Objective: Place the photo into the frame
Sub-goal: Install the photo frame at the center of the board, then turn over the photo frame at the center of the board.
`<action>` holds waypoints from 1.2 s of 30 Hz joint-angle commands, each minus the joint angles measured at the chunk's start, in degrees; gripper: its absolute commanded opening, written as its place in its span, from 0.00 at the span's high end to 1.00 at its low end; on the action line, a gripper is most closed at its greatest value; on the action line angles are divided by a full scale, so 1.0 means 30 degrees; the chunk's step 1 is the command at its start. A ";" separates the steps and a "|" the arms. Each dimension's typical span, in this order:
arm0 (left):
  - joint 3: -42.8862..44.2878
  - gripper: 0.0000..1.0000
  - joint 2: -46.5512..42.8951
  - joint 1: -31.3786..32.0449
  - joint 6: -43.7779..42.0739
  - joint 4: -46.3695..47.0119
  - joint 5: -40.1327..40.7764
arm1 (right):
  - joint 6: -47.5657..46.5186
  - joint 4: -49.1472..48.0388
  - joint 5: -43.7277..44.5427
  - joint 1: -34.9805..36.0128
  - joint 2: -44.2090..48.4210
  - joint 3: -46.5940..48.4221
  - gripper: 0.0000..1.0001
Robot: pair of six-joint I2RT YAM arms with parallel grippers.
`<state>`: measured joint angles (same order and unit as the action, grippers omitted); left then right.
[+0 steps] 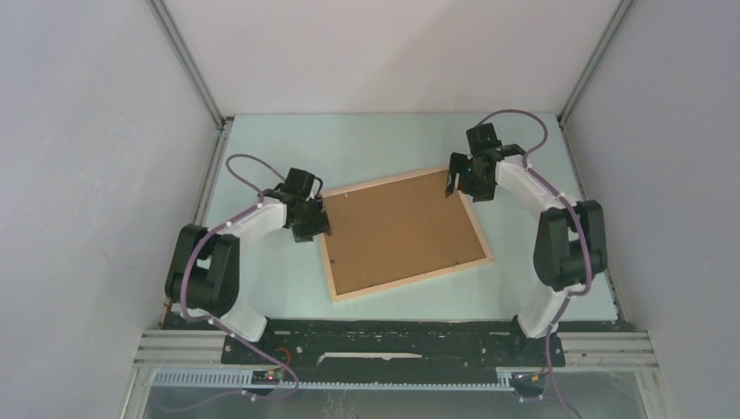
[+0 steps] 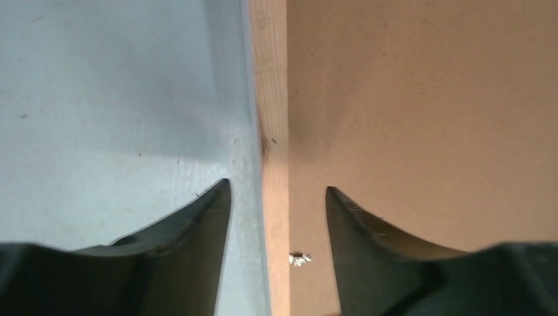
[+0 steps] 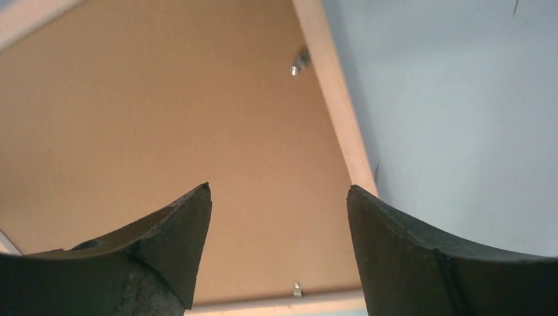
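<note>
Two grippers are seen low over one flat assembly on the table (image 1: pixel 393 140). Frame (image 2: pixel 273 79) is laid pale-wood face up, skewed vs. the table edges, approx mid-table btwn the arms. Photo (image 1: pixel 401 229) is seated inside it, brown cork-like back up; its picture side is not visible. In top view the board is bordered by the wooden rail on all four sides.

L gripper (image 2: pixel 278 191) is positioned at the frame's left rail. Its jaws are spread: one finger (image 2: pixel 191 250) is seen over bare table, the other over the brown back, w/ the rail running btwn them and a gap left on either side. Nothing is pinched. One small metal tab (image 2: pixel 299 260) is seen on the board's edge, just beside the rail.

R gripper (image 3: pixel 278 187) is held over the frame's far-right corner. Its jaws are spread wide and nothing is gripped: one finger (image 3: pixel 151 263) is seen over the cork back, the other over the rail. Neither tip touches the surface. Two more tabs (image 3: pixel 299 62) are seen in R wrist view, each close to a rail.
</note>
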<state>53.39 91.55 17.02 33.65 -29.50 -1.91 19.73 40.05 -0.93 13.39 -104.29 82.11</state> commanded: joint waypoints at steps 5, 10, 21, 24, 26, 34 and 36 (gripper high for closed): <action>-0.0930 0.17 -0.7895 0.0145 -0.1878 0.0376 0.1700 | -0.1085 -0.0627 -0.0655 0.0834 0.6458 -0.5094 0.13; -0.2630 0.09 -1.0800 0.3589 -0.3796 0.3290 -0.1301 | -0.0445 -0.1065 -0.1521 0.0260 0.9524 -0.7633 0.12; -0.0563 0.12 -0.3733 1.4004 -0.7116 0.5039 0.2280 | 0.0796 -0.2257 -0.8984 -0.7620 1.5141 -1.1387 0.15; 0.2057 0.17 -0.0870 1.4984 -0.7880 0.3121 0.4485 | 0.0576 -0.1512 -0.8752 -0.7743 1.6057 -1.1495 0.15; 0.3993 0.21 0.0976 1.5783 -0.8348 0.1800 0.5941 | 0.0659 -0.1493 -0.9098 -0.7744 1.6589 -1.1721 0.15; 0.6887 0.43 0.4183 1.7453 -0.8288 -0.0324 0.7651 | 0.0716 -0.1415 -0.9459 -0.7689 1.7201 -1.1987 0.15; 0.7078 0.47 0.4195 1.7472 -0.8073 -0.0327 0.7299 | 0.0734 -0.1522 -0.9603 -0.7660 1.7143 -1.2085 0.16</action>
<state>70.39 103.77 69.36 9.56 -27.29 16.73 22.24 35.57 -27.97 -9.65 -53.45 46.37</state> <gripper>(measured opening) 0.560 0.848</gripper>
